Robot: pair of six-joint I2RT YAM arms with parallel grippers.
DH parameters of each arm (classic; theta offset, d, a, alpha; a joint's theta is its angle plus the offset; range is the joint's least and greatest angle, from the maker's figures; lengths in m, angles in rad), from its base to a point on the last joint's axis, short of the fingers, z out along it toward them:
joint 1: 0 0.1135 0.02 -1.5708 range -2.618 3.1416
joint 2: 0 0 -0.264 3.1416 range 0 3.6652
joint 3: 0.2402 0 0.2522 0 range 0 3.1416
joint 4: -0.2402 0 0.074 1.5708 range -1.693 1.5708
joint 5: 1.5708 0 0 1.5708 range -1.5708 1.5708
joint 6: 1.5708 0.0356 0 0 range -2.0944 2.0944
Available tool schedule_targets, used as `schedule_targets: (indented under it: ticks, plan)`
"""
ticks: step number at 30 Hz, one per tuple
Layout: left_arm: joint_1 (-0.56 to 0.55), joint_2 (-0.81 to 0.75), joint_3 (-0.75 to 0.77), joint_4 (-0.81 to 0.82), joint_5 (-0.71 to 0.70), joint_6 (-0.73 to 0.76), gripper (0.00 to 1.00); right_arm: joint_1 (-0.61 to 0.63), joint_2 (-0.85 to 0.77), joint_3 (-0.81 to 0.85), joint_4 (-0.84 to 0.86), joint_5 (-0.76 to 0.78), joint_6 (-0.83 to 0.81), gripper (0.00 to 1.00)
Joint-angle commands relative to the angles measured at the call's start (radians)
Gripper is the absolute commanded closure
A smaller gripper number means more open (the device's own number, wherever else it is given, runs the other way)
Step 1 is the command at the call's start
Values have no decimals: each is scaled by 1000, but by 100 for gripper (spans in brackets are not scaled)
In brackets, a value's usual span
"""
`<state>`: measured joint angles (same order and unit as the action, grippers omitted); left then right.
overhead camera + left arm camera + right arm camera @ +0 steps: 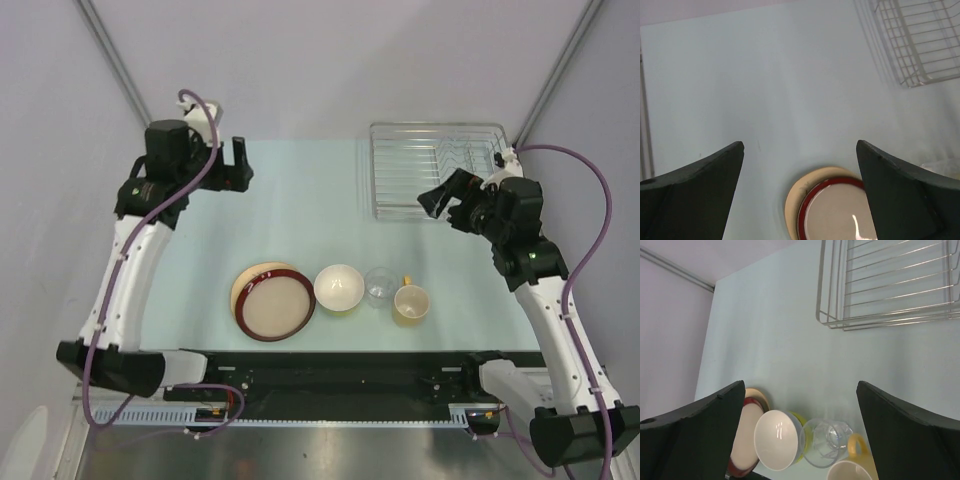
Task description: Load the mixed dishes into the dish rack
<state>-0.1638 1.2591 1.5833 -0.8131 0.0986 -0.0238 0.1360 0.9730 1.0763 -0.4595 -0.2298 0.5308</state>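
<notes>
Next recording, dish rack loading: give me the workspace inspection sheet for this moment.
Surface: pale blue-green table, no spills seen.
Job's things: dish rack at the far right, no dishes in it. Near the front edge, the red-rimmed plate lies stacked on the beige plate. To its right stand the white bowl, clear glass and yellowish cup in a row.
Clutter: nothing seen.
Grippers: left gripper and right gripper both open, fingers apart, holding nothing.
Cables: purple cables run along both arms, away from the dishes.
Surroundings: plain grey walls, metal poles in the far corners.
</notes>
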Motion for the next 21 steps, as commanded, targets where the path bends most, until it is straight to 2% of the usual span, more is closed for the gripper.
schedule_targets:
  ticks: [1,5,8,9,15,18,21]
  plan:
    - [-74,111,15,192,61,-70,0,65,-57,11,9,102,-52,0]
    - [-181,267,44,325,99,-41,0,157,-86,8,-7,298,-97,0]
    - [-287,402,188,330,38,-21,0,226,-102,5,-14,386,-109,0]
    - [-330,501,299,295,23,-21,0,238,-105,4,-24,405,-112,0]
    - [-410,866,659,250,16,-74,0,321,-145,-42,-18,500,-104,0]
    - [-424,962,757,261,15,-105,0,336,-158,-65,-11,515,-103,0]
    - [-436,1034,767,290,12,-114,0,343,-169,-76,-13,508,-103,0]
